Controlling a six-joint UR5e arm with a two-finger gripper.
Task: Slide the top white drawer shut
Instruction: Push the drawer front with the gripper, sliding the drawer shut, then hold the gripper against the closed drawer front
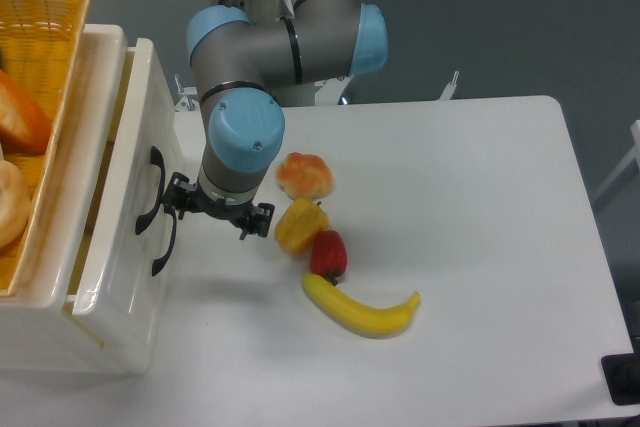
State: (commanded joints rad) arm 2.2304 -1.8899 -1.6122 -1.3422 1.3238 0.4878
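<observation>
The gripper point(215, 212) sits left of centre, right against the front of the top white drawer point(125, 187) beside its black handle point(150, 197); its fingers are apart. The drawer stands only slightly out, a thin gap showing, its contents hidden. The yellow wicker basket point(45, 22) at upper left holds bread-like items. Right of the gripper lie a pastry point(305, 175), yellow pepper point(298, 225), red pepper point(328, 254) and banana point(362, 312) on the white table point(480, 247).

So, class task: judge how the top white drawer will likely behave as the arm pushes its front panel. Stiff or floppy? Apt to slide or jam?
The top white drawer looks like rigid glossy plastic, so it should stay stiff rather than flex. The gripper presses near the black handle, roughly mid-panel, so it probably slides straight. Only a narrow gap remains open, so little resistance seems likely.
</observation>
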